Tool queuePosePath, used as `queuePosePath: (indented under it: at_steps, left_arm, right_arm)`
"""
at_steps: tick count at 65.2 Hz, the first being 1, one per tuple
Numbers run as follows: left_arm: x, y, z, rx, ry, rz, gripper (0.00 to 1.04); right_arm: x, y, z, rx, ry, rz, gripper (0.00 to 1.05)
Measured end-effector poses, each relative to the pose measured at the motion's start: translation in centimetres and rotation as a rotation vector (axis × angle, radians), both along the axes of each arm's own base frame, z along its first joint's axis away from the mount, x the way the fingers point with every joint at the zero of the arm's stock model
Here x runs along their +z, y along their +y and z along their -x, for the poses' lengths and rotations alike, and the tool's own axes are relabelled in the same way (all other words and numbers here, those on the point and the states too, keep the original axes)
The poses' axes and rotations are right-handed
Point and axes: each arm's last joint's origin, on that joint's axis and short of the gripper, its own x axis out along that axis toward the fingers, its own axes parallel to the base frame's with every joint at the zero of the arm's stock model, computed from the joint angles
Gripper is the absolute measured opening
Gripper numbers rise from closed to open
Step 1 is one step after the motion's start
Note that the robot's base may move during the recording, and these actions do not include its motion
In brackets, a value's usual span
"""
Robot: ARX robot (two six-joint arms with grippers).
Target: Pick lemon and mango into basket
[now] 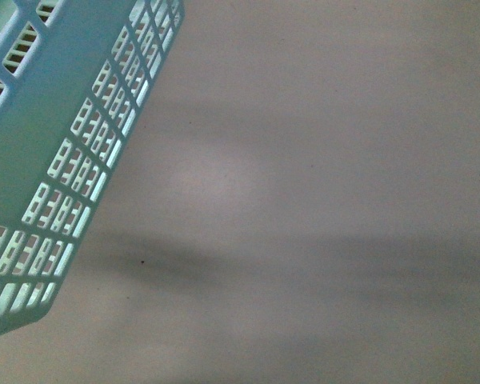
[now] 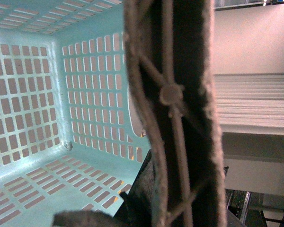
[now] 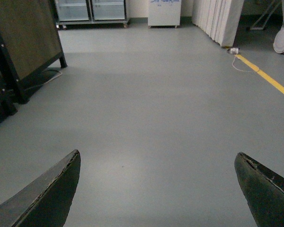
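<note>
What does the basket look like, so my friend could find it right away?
Start with the wide grey floor that fills the front view, then look to the upper left corner. The basket juts in there, made of pale teal plastic. Its walls are full of little rectangular slots, unlike the plain, smooth floor around it.

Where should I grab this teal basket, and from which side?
Probably a slotted wall: a part a gripper can close around, reached from the open top of the basket. Its slotted walls can be pinched.
</note>
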Motion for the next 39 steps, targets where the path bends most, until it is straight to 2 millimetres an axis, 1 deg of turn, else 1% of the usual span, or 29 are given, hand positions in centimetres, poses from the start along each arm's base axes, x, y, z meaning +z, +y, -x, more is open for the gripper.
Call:
queuePosePath:
  at_steps: [39]
  left_arm:
    - [-0.07,-0.02,-0.02,-0.001,0.006,-0.002,0.05]
  right_arm:
    - [0.0,0.0,0.0,0.0,0.0,0.0,0.96]
